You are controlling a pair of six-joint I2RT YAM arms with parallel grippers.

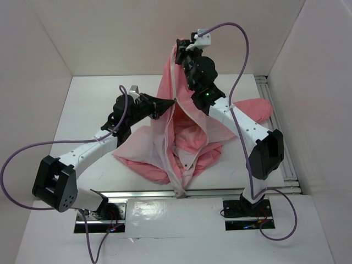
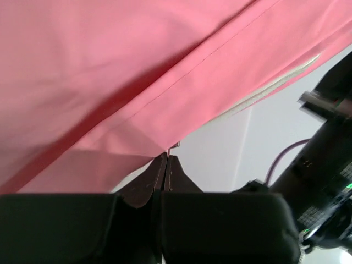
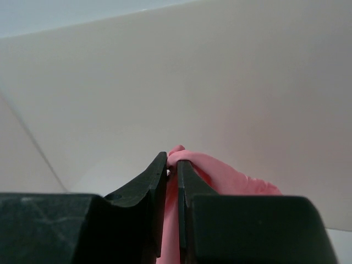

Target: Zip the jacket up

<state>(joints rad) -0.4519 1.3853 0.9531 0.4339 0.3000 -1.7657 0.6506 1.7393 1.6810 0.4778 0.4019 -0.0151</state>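
Both claws were busy with the jacket (image 1: pixel 187 144). My left claw (image 2: pixel 166 158) was squeezed shut, with no gap between its fingers, and a little metal tab (image 2: pixel 174 145) poked out right at its tips. I think that tab was the pull of the zipper (image 2: pixel 264 94), though it was too small for me to be sure. My right claw (image 3: pixel 172 163) was high up in the air and almost shut, with a fold of pink cloth pinched between its fingers. So the jacket hung down from my right claw like a tent, and its bottom part lay in a heap on the table (image 1: pixel 93 104), near my two bases. My left claw held on at the side, about halfway up the hanging front. Below it the two front edges spread apart, and that part looked open to me. Above it the pale zipper seemed to run in one closed line up to my right claw, so I think I was in the middle of the zipping, not at the end. Next I would need to pull the tab down along the zipper, away from my right claw. My right claw would have to hold the top tight so the cloth was straight. I would have to go slowly, so the thin cloth did not get caught.
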